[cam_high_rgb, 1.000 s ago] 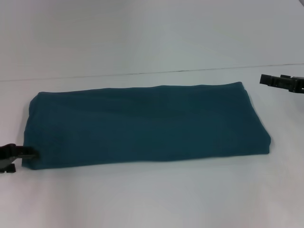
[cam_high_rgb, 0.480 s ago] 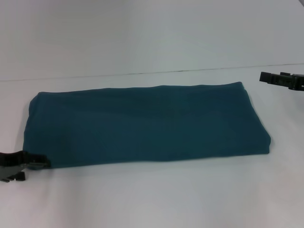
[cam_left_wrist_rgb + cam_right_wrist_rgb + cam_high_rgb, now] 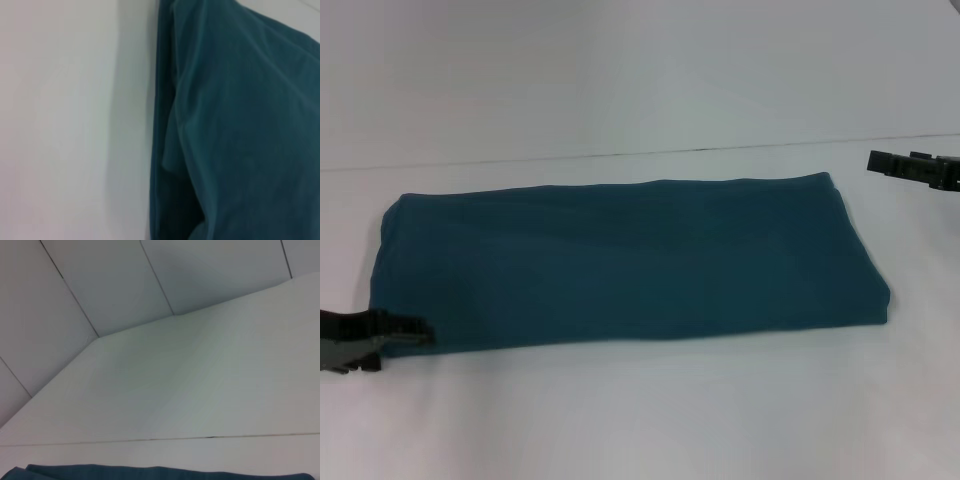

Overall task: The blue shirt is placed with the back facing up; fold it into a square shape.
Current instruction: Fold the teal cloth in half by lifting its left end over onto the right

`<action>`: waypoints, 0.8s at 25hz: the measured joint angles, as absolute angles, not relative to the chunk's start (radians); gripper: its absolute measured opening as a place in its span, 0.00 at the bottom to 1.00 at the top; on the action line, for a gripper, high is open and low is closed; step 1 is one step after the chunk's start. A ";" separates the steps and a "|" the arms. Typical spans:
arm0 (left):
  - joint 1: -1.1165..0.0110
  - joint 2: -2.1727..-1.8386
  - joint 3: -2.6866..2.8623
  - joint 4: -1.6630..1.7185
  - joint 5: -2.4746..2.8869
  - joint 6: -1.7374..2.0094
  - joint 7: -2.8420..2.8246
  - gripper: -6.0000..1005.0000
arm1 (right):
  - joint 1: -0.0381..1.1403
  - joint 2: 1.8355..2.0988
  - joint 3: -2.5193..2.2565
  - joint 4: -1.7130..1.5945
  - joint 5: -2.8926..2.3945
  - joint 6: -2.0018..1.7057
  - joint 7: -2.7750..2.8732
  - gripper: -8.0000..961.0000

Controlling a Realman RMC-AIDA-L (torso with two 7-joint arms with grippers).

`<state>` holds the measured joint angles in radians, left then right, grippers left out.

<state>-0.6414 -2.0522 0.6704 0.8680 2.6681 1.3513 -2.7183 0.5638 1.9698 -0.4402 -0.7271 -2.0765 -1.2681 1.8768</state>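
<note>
The blue shirt (image 3: pixel 630 260) lies flat on the white table (image 3: pixel 650 420), folded into a long band that runs left to right, plain side up. My left gripper (image 3: pixel 405 345) sits low on the table at the band's near left corner, open, with its upper finger reaching onto the cloth edge. The left wrist view looks close along that layered edge of the shirt (image 3: pixel 240 125). My right gripper (image 3: pixel 892 164) hovers apart from the shirt, beyond its far right corner. The right wrist view catches only the shirt's far edge (image 3: pixel 150 472).
A white wall (image 3: pixel 640 70) rises behind the table's back edge. Bare tabletop lies in front of the shirt and on both sides of it.
My left gripper has slid to the right and a little nearer, from beside the shirt's left end to its near left corner. The shirt and right gripper have not moved.
</note>
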 joint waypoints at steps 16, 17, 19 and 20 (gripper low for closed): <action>-0.657 -2.050 0.673 0.863 2.689 1.328 -2.719 0.87 | 0.563 1.967 -0.440 -0.727 -2.069 -1.273 1.877 0.97; -0.658 -2.050 0.675 0.862 2.690 1.327 -2.719 0.87 | 0.563 1.967 -0.440 -0.729 -2.069 -1.273 1.877 0.97; -0.660 -2.049 0.677 0.862 2.692 1.327 -2.720 0.87 | 0.563 1.967 -0.440 -0.735 -2.069 -1.273 1.878 0.97; -0.661 -2.049 0.678 0.862 2.692 1.327 -2.720 0.87 | 0.563 1.967 -0.440 -0.737 -2.069 -1.273 1.878 0.97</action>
<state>-0.6605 -2.0494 0.6781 0.8620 2.6924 1.3266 -2.7198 0.5629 1.9674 -0.4402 -0.7373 -2.0692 -1.2733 1.8784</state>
